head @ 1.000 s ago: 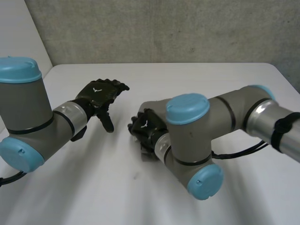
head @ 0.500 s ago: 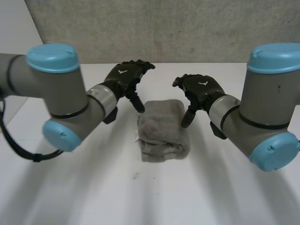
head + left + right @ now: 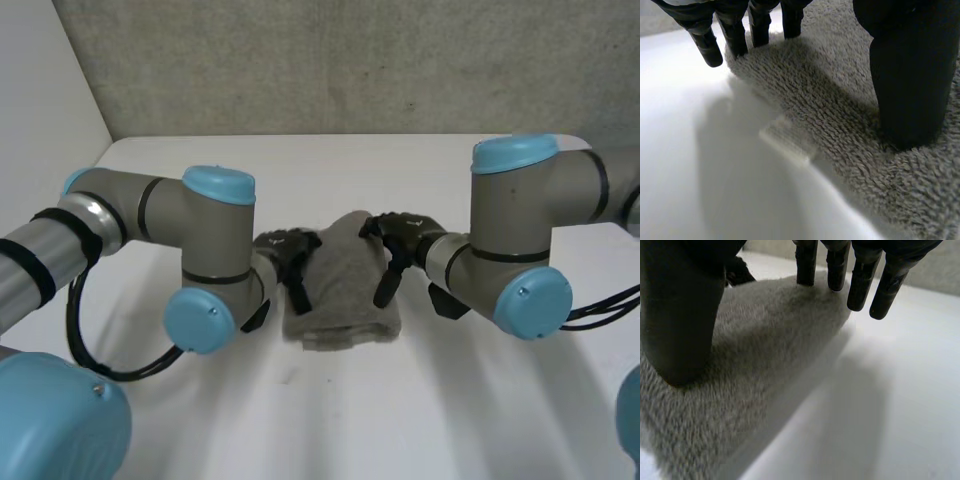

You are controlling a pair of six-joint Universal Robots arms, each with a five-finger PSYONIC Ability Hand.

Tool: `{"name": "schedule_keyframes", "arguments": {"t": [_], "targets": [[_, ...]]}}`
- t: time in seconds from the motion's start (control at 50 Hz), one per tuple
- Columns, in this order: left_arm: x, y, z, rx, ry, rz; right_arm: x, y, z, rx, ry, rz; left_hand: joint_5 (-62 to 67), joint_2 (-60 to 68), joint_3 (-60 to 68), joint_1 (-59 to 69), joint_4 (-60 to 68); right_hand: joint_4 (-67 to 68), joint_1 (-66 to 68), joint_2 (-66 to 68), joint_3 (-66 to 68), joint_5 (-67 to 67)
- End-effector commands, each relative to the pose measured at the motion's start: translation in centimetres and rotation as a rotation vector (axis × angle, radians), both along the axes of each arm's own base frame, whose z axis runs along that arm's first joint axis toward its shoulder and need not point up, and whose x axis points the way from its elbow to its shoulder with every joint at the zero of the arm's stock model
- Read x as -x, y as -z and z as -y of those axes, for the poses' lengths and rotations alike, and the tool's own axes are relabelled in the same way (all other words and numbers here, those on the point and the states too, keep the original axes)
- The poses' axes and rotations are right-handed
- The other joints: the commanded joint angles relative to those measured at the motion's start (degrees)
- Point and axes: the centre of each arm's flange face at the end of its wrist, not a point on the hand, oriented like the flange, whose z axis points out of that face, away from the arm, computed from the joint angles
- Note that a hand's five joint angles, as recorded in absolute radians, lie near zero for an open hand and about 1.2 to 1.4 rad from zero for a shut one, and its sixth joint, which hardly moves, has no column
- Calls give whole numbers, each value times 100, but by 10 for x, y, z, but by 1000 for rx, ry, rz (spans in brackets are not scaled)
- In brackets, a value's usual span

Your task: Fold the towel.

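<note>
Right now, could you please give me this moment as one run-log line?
towel: folded, flat on table | left hand: open, on towel's left edge | right hand: open, on towel's right edge

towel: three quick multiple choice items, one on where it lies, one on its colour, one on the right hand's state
1. Where is the towel? A) on the table, between both hands B) hanging off the table's edge C) draped over an arm
2. Its colour? A) blue B) grey C) red
3. The right hand? A) fisted B) gripping a cup C) open
1 A: left hand and right hand flank it. 2 B: grey pile. 3 C: straight fingers at the towel's edge.
</note>
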Motion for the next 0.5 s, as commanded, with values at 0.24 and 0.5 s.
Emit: {"name": "schedule_keyframes", "arguments": {"t": [0.24, 0.5], "targets": [[-19, -16, -32, 78, -13, -23, 1, 17, -23, 58, -117, -215, -195, 48, 33, 50, 55, -473, -354, -391, -449, -349], [-2, -106, -25, 274, 10, -169, 3, -80, -14, 349, -52, -52, -195, 48, 33, 50, 55, -473, -354, -391, -449, -349]]}}
